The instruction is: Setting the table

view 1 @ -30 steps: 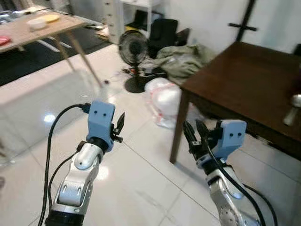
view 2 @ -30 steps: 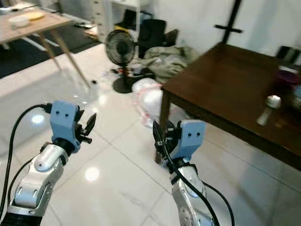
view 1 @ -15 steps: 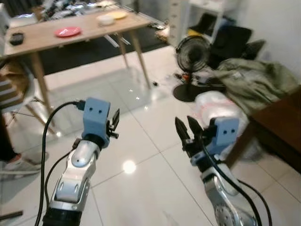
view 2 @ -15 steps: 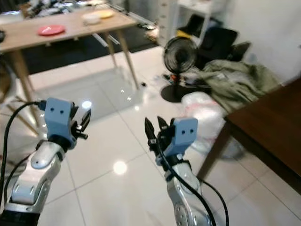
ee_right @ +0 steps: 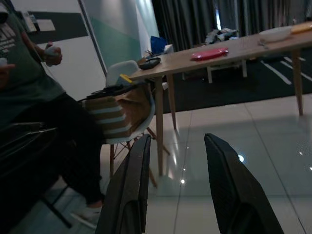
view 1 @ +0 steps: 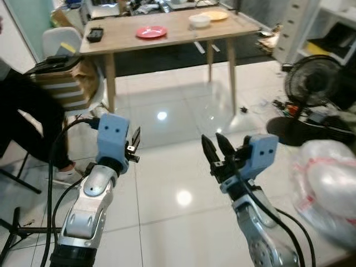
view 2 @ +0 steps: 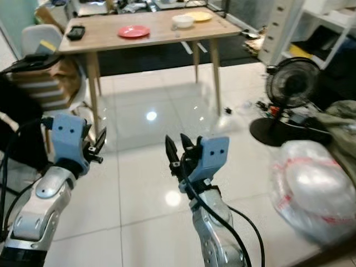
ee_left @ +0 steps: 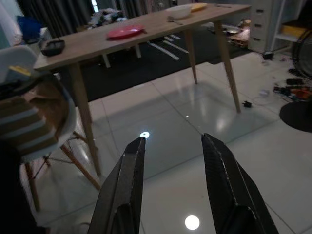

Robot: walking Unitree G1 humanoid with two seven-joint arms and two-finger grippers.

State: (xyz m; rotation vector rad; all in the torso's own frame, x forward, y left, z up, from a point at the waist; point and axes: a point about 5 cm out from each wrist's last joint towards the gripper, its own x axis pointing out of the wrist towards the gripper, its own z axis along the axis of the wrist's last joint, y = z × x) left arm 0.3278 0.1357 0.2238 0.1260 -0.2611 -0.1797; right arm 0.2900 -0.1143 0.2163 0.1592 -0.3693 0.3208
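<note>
A light wooden table (view 1: 178, 34) stands far ahead across the white tiled floor. On it lie a red plate (view 1: 151, 31), a white bowl (view 1: 199, 20), a yellow plate (view 1: 214, 15) and a small black object (view 1: 95, 35). My left gripper (view 1: 135, 146) is raised in front of me over the floor, open and empty. My right gripper (view 1: 216, 151) is held beside it at the same height, also open with nothing in it. Both point toward the table, well short of it. The left wrist view has the red plate (ee_left: 125, 32) beyond the spread fingers (ee_left: 127, 170).
A white chair with a striped brown bag (view 1: 64, 83) stands at the table's left end. A person in dark trousers (view 1: 25, 114) sits at the far left. A black floor fan (view 1: 311, 89), cables and a white plastic bag (view 1: 328, 189) lie on the right.
The camera has swung left: the dark brown table slid out on the right and the light wooden table came to the middle. Both grippers kept their pose, open.
</note>
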